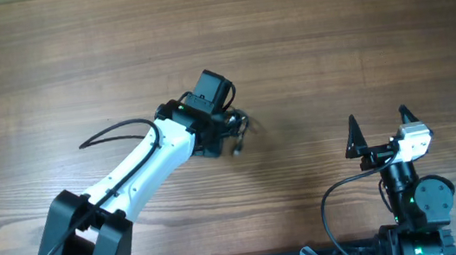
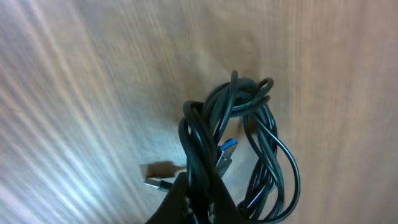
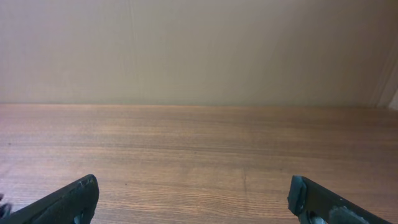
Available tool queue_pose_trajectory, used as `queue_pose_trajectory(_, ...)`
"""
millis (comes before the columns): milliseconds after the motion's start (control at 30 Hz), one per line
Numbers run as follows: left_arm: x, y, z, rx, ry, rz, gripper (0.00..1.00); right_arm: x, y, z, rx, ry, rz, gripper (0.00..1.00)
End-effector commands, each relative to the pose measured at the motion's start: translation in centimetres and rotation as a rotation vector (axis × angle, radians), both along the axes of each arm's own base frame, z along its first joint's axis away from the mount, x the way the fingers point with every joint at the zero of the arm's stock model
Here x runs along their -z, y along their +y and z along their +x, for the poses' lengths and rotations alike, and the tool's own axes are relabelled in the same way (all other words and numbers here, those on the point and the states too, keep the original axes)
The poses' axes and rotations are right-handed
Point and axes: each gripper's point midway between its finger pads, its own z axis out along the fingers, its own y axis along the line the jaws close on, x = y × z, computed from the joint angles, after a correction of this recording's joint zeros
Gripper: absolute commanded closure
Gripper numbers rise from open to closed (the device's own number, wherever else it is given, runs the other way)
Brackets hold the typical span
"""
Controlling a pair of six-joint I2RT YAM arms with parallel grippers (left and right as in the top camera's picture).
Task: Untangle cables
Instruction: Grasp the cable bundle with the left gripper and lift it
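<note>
The cables (image 2: pixel 249 143) are a knotted bundle of thin black cords with a blue USB plug tip and a silver plug tip. In the left wrist view my left gripper (image 2: pixel 199 202) is shut on strands of the bundle, and the loops hang below it above the wooden table. In the overhead view the bundle (image 1: pixel 240 130) shows just right of the left gripper (image 1: pixel 222 135), near the table's middle. My right gripper (image 1: pixel 379 129) is open and empty at the right front, well apart from the cables; its view shows only bare table between its fingers (image 3: pixel 193 199).
The wooden table (image 1: pixel 330 36) fills the overhead and left wrist views. The left arm's own thick black cable (image 1: pixel 111 133) loops out to the left of the arm. The arm bases stand at the front edge.
</note>
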Motion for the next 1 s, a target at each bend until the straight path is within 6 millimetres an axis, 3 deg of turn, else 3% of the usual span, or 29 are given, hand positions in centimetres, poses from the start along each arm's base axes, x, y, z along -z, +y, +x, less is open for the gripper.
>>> queue_pose_trajectory(0, -0.2, -0.7, 1.3, -0.086, -0.044, -0.046, 0.93, -0.1, -0.2, 0.0, 0.010, -0.005, -0.011, 0.00)
queue_pose_trajectory(33, -0.3, -0.8, 1.5, -0.097, -0.049, -0.055, 0.91, -0.1, -0.2, 0.0, 0.010, -0.005, -0.011, 0.00)
queue_pose_trajectory(67, -0.4, -0.9, 1.6, -0.094, -0.057, -0.060, 0.76, -0.1, -0.2, 0.0, 0.010, -0.005, -0.011, 0.00)
queue_pose_trajectory(133, -0.3, -0.6, 1.5, -0.051, -0.054, -0.038, 0.25, -0.1, -0.2, 0.0, 0.010, -0.005, -0.011, 0.00)
queue_pose_trajectory(167, -0.4, -0.4, 1.7, -0.006, -0.066, -0.025, 0.14, -0.1, -0.2, 0.0, 0.010, -0.005, -0.011, 0.00)
queue_pose_trajectory(267, -2.1, 0.0, 2.6, 0.263, -0.157, 0.036, 0.06, -0.1, -0.2, 0.0, 0.010, -0.005, -0.011, 0.00)
queue_pose_trajectory(300, -3.7, 0.7, 4.1, 0.482, -0.273, 0.134, 0.05, -0.1, -0.2, 0.0, 0.010, -0.005, -0.011, 0.00)
queue_pose_trajectory(367, -6.8, 2.2, 7.0, 0.878, -0.466, 0.368, 0.12, -0.1, -0.2, 0.0, 0.010, -0.005, -0.011, 0.00)
queue_pose_trajectory(400, -7.1, 3.1, 7.7, 1.147, -0.504, 0.522, 0.31, -0.1, -0.2, 0.0, 0.010, -0.005, -0.011, 0.00)
queue_pose_trajectory(467, -5.4, 3.9, 7.8, 1.358, -0.458, 0.615, 0.28, -0.1, -0.2, 0.0, 0.010, -0.005, -0.011, 0.00)
queue_pose_trajectory(533, -3.6, 4.0, 7.4, 1.394, -0.405, 0.589, 0.26, -0.1, -0.2, 0.0, 0.010, -0.006, -0.011, 0.00)
queue_pose_trajectory(633, 0.2, 1.3, 5.4, 1.467, -0.370, 0.353, 0.25, -0.1, -0.2, 0.0, 0.010, -0.005, -0.011, 0.00)
queue_pose_trajectory(700, 1.8, 0.1, 4.9, 1.421, -0.349, 0.243, 0.23, -0.1, -0.2, 0.0, 0.010, -0.005, -0.011, 0.00)
queue_pose_trajectory(767, 3.5, 0.2, 4.6, 1.389, -0.296, 0.214, 0.26, -0.1, -0.2, 0.0, 0.010, -0.005, -0.011, 0.00)
queue_pose_trajectory(833, 5.4, 0.3, 4.2, 1.360, -0.239, 0.189, 0.37, -0.1, -0.2, 0.0, 0.010, -0.005, -0.011, 0.00)
queue_pose_trajectory(867, 6.2, 0.3, 4.3, 1.325, -0.222, 0.177, 0.61, -0.1, -0.2, 0.0, 0.010, -0.005, -0.011, 0.00)
queue_pose_trajectory(900, 6.3, 0.2, 4.5, 1.318, -0.226, 0.177, 0.67, -0.1, -0.2, 0.0, 0.010, -0.005, -0.011, 0.00)
queue_pose_trajectory(933, 6.3, 0.2, 4.8, 1.314, -0.237, 0.189, 0.85, -0.1, -0.2, 0.0, 0.010, -0.006, -0.011, 0.00)
queue_pose_trajectory(967, 6.1, 0.3, 5.2, 1.307, -0.245, 0.207, 0.96, -0.1, -0.2, 0.0, 0.010, -0.005, -0.011, 0.00)
